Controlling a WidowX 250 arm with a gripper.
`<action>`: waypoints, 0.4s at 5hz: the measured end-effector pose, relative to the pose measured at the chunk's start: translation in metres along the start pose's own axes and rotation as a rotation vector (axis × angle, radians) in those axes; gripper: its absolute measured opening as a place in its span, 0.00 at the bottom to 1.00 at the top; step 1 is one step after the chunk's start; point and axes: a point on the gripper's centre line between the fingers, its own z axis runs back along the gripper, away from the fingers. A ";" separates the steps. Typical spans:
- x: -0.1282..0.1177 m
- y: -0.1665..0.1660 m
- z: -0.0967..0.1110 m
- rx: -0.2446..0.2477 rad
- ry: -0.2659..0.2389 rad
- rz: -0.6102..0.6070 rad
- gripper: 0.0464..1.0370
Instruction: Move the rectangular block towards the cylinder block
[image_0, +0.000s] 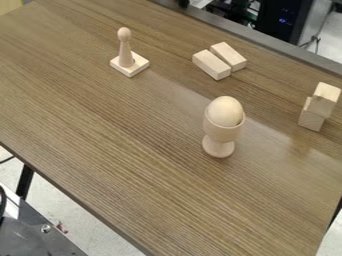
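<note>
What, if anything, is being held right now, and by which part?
Nothing in sight is held: the paired rectangular blocks rest on the table, the egg in its cup.

The small, black, rounded shape (183, 3) at the tabletop's (120, 135) far edge cannot be identified as robot body.

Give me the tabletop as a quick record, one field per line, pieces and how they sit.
surface: brown wood-grain table
flat pair: left block and right block, lying side by side
peg: upright on a square base, left of the pair
cup: upright, holding an egg
stack, far right: upper block offset on lower block
</note>
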 end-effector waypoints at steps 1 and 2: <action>-0.003 0.003 -0.019 0.039 0.037 0.000 0.96; -0.013 0.006 -0.041 0.050 0.041 0.030 0.96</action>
